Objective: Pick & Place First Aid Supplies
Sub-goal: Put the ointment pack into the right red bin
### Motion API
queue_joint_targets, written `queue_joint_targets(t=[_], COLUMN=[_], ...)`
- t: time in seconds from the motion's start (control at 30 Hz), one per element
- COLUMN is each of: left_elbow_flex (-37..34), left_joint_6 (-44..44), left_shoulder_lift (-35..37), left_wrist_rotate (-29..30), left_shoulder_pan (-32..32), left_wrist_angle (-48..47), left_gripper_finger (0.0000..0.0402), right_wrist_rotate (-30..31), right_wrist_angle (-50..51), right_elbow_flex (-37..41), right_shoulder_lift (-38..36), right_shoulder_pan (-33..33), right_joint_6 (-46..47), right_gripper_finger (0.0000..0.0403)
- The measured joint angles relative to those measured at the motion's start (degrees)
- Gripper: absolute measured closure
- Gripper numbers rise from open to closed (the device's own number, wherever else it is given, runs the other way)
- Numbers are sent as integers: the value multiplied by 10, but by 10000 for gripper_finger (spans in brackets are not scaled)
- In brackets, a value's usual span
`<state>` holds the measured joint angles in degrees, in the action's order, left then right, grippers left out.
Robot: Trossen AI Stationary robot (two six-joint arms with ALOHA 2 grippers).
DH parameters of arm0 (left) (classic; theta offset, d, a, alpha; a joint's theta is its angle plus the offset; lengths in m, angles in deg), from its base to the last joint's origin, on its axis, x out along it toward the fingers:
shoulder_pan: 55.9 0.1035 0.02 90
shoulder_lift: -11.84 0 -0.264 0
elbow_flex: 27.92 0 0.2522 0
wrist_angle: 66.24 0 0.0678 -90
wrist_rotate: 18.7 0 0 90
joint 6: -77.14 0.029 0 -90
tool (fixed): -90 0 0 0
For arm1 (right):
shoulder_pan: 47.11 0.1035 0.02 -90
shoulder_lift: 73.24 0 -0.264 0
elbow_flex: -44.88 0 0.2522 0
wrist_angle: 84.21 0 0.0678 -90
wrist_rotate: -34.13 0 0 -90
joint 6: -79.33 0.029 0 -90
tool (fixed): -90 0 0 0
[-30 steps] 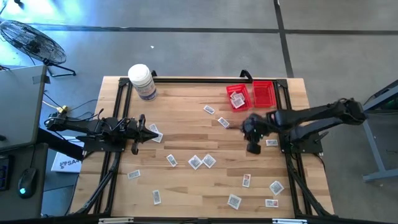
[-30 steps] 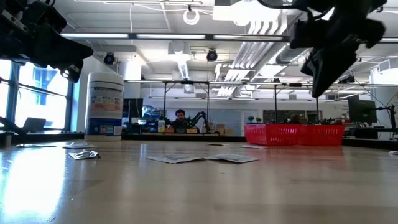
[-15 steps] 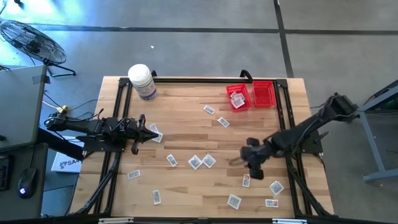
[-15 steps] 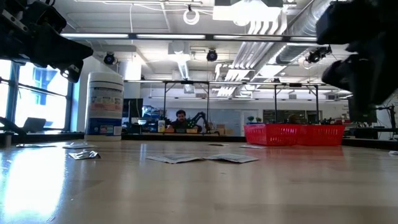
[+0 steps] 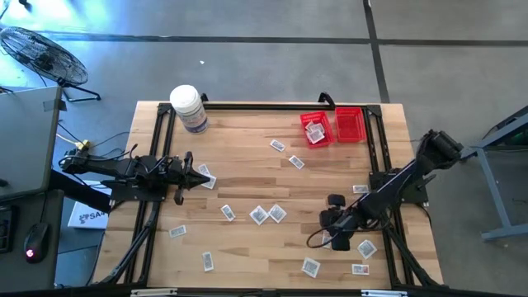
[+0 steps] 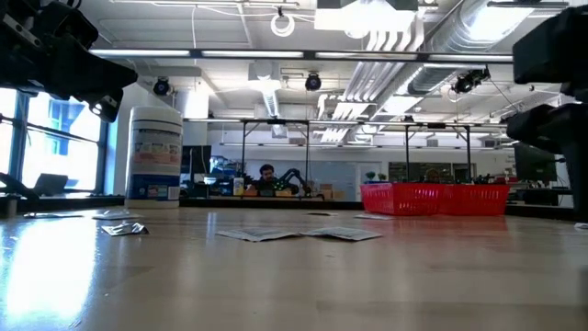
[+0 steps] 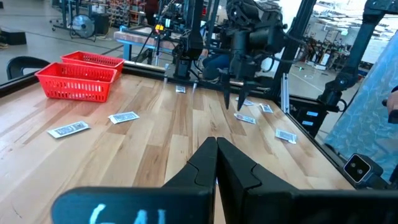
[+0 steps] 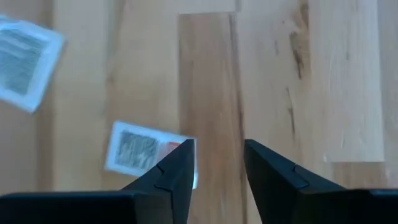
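Observation:
Several small white packets with grey and red print lie flat on the wooden table [image 5: 247,157], for instance two [image 5: 268,214] near the middle. My right gripper [image 5: 332,233] is open and points down over a packet [image 8: 140,149] toward the table's near right. That packet lies just beside one finger [image 8: 177,171], not between the two, and another packet [image 8: 25,62] lies a little farther off. The left wrist view shows this gripper [image 7: 235,102] above a packet [image 7: 244,118]. My left gripper [image 7: 216,146] is shut and waits at the table's left side [image 5: 205,175], next to a packet [image 5: 206,180].
Two red mesh baskets [image 5: 315,129] [image 5: 350,124] stand at the far right; the left one holds packets. A white bottle [image 5: 188,107] stands at the far left corner. More packets [image 5: 360,269] lie along the near edge. A black frame [image 5: 264,106] borders the table.
My right gripper has moved from the middle right of the table toward the near edge and come down over a packet there, its arm stretching out low. Its fingers stay pointing down. The packets have kept their places.

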<state>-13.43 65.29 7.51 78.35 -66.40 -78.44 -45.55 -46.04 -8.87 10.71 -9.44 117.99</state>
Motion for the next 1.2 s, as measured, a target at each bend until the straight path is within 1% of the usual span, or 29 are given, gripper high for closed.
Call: queue_joint_targets(t=[0.07, 0.27, 0.6, 0.73, 1.13, 1.2], left_elbow_flex=[0, 0, 0, 0, 0, 0], left_joint_6=[0, 0, 0, 0, 0, 0], left_shoulder_lift=[0, 0, 0, 0, 0, 0], left_wrist_rotate=[0, 0, 0, 0, 0, 0], left_shoulder_pan=[0, 0, 0, 0, 0, 0], left_wrist_angle=[0, 0, 0, 0, 0, 0], left_gripper_finger=[401, 401, 401, 401, 401, 401], right_wrist_rotate=[2, -35, -47, -39, -47, -50], right_wrist_angle=[-8, -26, -54, -50, -46, -47], right_elbow_flex=[0, 0, -1, -2, -2, -1], right_shoulder_lift=[11, 29, 62, 70, 70, 65], right_shoulder_pan=[0, 0, 0, 0, -22, -28], right_joint_6=[-4, -39, -105, -107, -102, -102], right_gripper_finger=[263, 256, 279, 298, 393, 399])
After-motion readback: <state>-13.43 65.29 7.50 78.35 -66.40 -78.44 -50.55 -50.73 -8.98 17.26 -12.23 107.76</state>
